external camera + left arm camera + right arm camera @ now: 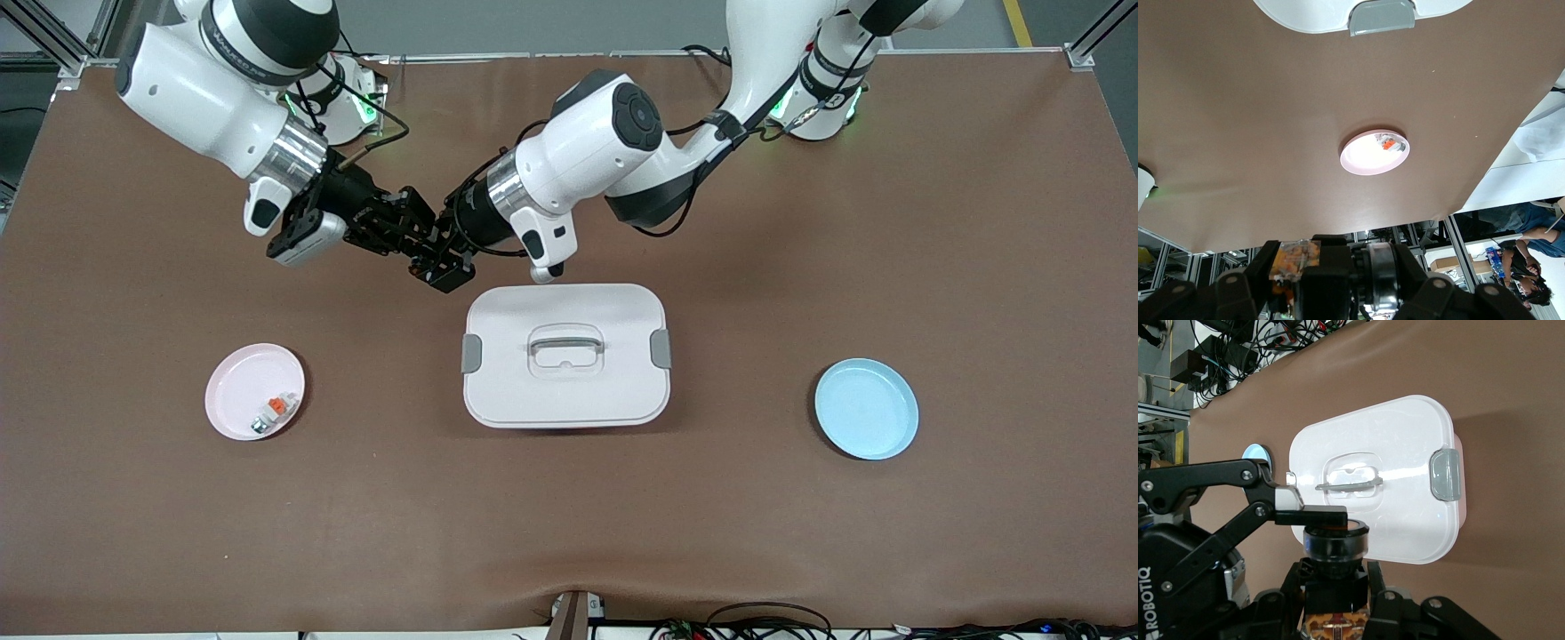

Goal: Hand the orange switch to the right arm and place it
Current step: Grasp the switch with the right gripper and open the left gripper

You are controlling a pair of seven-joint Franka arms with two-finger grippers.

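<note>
The two black two-finger grippers meet in the air over the brown desk (800, 533), just beside the edge of the white rectangular plastic box with a lid, a handle and grey side clips (565, 356) that lies away from the robots' bases. The small orange switch, a black cylindrical push-button with a clear orange base (1335, 547), sits exactly between them. In the right wrist view its black barrel stands out from the right gripper (1335, 587), whose fingers sit close on both sides of the lower body, and a silvery fingertip (1288, 499) of the left gripper (442, 267) lies across the head end. So both grippers seem to be closed on the switch at the same time, each on its own end. This looks like the middle of the handover. The long axis of the switch runs across the line from one gripper to the other, so I judge that the left gripper must open and draw back along this same line, away from the right gripper. Counting: two white arms, two grippers, one orange switch, one white box, and two small round plates. The pink plate (233, 391), at the right arm's end, holds one small white-grey piece with an orange tab (272, 412). The light blue plate (867, 409), at the left arm's end, holds nothing.
</note>
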